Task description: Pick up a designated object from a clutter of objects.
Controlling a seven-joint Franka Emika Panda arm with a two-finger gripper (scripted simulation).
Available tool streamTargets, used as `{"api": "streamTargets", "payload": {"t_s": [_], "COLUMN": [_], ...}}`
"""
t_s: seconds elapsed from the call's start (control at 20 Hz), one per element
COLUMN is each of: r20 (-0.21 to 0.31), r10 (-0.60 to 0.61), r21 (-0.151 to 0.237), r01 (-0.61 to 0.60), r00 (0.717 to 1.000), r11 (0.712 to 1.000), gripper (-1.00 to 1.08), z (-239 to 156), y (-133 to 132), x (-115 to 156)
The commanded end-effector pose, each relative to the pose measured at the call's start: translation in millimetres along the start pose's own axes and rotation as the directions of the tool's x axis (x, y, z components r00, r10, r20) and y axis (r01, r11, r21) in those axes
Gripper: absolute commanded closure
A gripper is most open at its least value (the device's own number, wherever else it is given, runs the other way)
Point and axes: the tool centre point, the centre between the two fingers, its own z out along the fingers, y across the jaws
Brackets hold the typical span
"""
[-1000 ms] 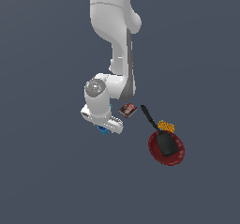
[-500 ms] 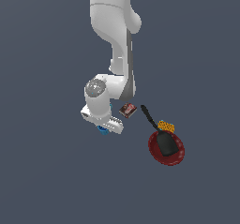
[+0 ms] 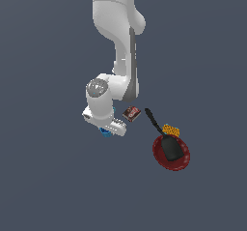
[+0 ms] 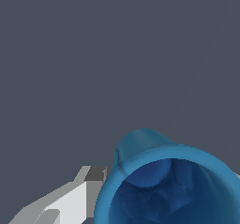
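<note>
From my station I see the white arm bent down over the plain grey counter (image 3: pixel 48 177), its hand (image 3: pixel 106 128) low and pointing at the surface. The small round dark blue cup (image 3: pixel 105 132) shows only as a sliver under the hand's lower edge in the exterior view, tucked directly beneath the white body. In the wrist view that cup (image 4: pixel 168 185) fills the near part of the picture, its open mouth turned toward the camera and its hollow inside visible, with one pale grey finger (image 4: pixel 70 202) lying right alongside its rim. The other finger is cut off at the frame's edge, so I cannot tell whether the hand is pressed onto the cup or merely straddling it. Toward the exterior view's right, just beside the hand, lies a small dark brown box (image 3: pixel 131 113), tilted. Farther right, a black spatula (image 3: pixel 164 137) stretches diagonally, its blade resting on a red round plate (image 3: pixel 158 153), with an orange-yellow piece (image 3: pixel 171 130) touching the plate's far rim. A thin strip of light teal (image 3: pixel 114 110) peeks out at the hand's edge near the box; I cannot make out its shape.
</note>
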Motion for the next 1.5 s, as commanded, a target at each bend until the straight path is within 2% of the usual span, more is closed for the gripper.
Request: {"api": "streamTargets", "payload": {"t_s": [0.0, 0.5, 1.45], "r20": [-0.002, -0.001, -0.001], "r10": [0.0, 0.001, 0.002], "r21": [0.0, 0.002, 0.002], "r01": [0.0, -0.001, -0.002], "r00": [1.0, 1.0, 1.0], "r11": [1.0, 1.0, 1.0], "gripper": [1.08, 1.08, 1.08], "z": [-8.2, -66.6, -239.9], "y": [3.2, 28.9, 104.5], "x": [-1.5, -18.3, -64.6]}}
